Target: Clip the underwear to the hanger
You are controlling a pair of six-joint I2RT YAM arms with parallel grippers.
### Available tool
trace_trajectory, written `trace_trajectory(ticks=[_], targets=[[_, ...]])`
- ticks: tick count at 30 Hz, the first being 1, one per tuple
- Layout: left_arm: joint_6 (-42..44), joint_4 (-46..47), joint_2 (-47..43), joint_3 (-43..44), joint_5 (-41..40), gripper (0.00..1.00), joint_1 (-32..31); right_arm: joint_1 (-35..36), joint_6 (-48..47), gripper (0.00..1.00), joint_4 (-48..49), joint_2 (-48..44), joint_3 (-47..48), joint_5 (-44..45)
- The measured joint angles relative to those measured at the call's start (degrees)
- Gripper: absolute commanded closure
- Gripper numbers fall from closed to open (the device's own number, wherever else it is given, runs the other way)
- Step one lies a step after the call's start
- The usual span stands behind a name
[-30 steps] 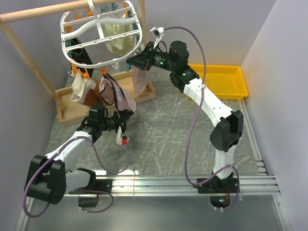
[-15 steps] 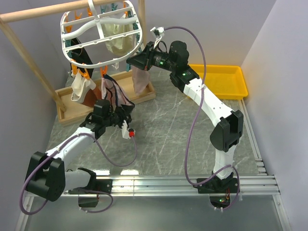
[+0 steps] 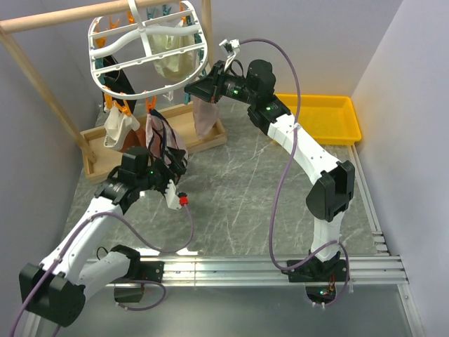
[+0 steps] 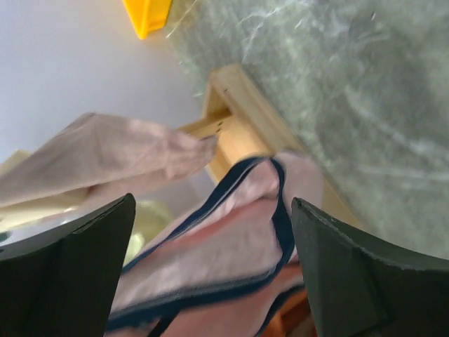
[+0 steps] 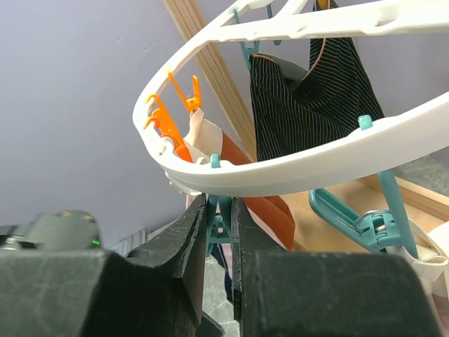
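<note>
left gripper [image 4: 212,210]: is moving and opening wide, gripping nothing | underwear [image 3: 163,137]: is hanging, apparently from an orange clothespin [image 3: 151,106] on the hanger [image 3: 92,64], just beyond the left fingers | right gripper [image 5: 217,208]: is pinching a teal clothespin [image 5: 218,228] under the hanger's white rim

Grey marbled table [image 3: 238,196]. Yellow tray [image 3: 330,116] at 2 o'clock, by the right wall. Wooden rod frame [image 3: 63,17] at 10 o'clock, with a diagonal strut running down to a wooden base tray [image 3: 95,168]. Hung around 11 o'clock are a black pinstriped garment [image 5: 309,98], a cream garment [image 3: 172,60] and a beige garment [image 3: 205,118]. Metal rail [image 3: 280,267] along 6 o'clock.
</note>
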Motion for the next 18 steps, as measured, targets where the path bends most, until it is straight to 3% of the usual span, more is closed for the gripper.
trace_trajectory(ticks=[8,18], targets=[[5.5,-5.3,-7.4,0.7,-5.0,0.01,1.0,0.0,0.2,1.00,0.0,0.0,0.0,0.0],[7.9,0.0,-1.6,-0.9,-6.4,0.01,2.3,0.0,0.4,1.00,0.1,0.0,0.0,0.0]])
